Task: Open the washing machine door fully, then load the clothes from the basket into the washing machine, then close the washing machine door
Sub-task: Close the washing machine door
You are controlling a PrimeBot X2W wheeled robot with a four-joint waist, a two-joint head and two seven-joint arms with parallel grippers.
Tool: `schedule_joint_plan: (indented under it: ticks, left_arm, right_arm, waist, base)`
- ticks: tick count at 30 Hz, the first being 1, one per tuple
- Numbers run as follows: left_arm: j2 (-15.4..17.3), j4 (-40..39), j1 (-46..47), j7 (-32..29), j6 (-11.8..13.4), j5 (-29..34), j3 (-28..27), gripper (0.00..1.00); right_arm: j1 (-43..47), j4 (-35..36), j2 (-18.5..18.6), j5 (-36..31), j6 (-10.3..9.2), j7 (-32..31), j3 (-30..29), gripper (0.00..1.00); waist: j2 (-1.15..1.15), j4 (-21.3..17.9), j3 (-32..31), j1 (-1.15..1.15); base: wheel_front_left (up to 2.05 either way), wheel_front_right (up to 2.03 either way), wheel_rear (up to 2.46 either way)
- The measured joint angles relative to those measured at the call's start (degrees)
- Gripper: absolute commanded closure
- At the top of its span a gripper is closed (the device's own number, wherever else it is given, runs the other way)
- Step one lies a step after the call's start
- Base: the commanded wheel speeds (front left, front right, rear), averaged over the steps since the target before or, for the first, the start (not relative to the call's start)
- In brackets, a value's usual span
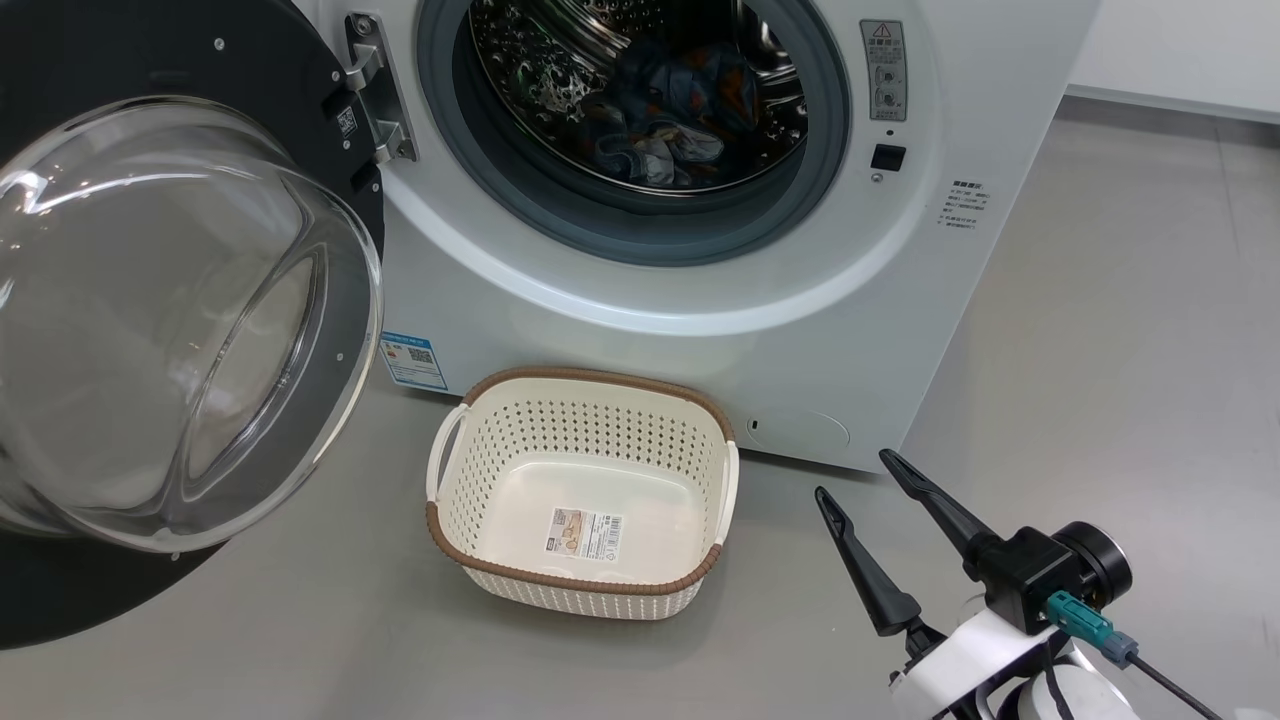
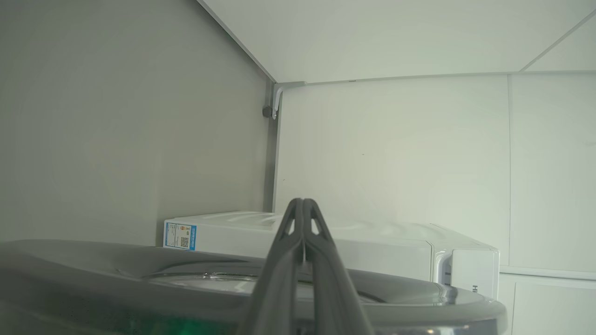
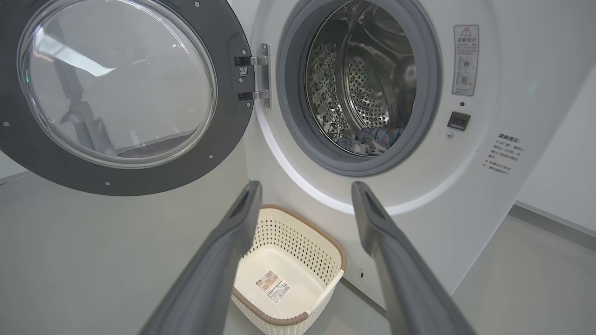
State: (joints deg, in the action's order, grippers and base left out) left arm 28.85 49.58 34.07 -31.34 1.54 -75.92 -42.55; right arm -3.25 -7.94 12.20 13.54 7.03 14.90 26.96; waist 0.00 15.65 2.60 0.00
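Grey floor (image 1: 1100, 350) runs beneath the right gripper (image 1: 852, 474), whose two fingers we find spread apart, gripping nothing. Near its fingertips, ahead and to their left, stands the basket (image 1: 600, 374), upright on the floor, with a label sticker (image 1: 583, 533) on its bottom. Beyond the basket rises the washing machine (image 1: 700, 340), its front close behind the basket's far rim. Farther along the fingers' line, the grey gasket (image 1: 640, 225) rings the steel drum (image 1: 530, 60), and the clothes (image 1: 660, 110) lie heaped on the drum's lower side. Left of the opening, the washing machine door (image 1: 120, 50) hangs swung wide on its metal hinge (image 1: 378, 90), its glass bowl turned toward the right gripper. We find the left gripper (image 2: 302, 202) with fingers pressed together, lying across the door's rim; we cannot tell whether they touch it. Past its tips sits the washing machine's white body against a pale wall (image 2: 396, 163).
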Motion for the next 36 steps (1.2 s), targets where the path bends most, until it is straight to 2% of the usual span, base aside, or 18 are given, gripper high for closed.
schedule_joint_plan:
  ticks: [10, 18, 36]
  left_arm:
    - [-0.74, -0.47, -1.09, -7.33, -4.05, -2.52, 0.52, 1.0]
    - [-1.21, -0.92, -2.25, -10.62, -5.16, -2.81, 1.94, 1.0]
    - [-5.42, -4.1, -5.95, -17.84, -7.35, -5.59, 3.33, 1.0]
  right_arm:
    - [0.21, 0.0, 0.24, 0.01, 0.0, 0.0, 0.03, 0.0]
    - [0.23, 0.03, 0.04, 0.02, 0.0, 0.0, -0.1, 0.0]
    - [0.6, 0.08, -0.68, 0.11, 0.0, 0.0, -0.74, 0.0]
  waist:
    - [0.0, 0.27, -0.99, 0.0]
    - [0.0, 0.71, -1.26, 0.0]
    - [0.0, 2.09, -2.19, 0.0]
  base:
    - [0.0, 0.0, 0.0]
    - [0.0, 0.0, 0.0]
    - [0.0, 0.0, 0.0]
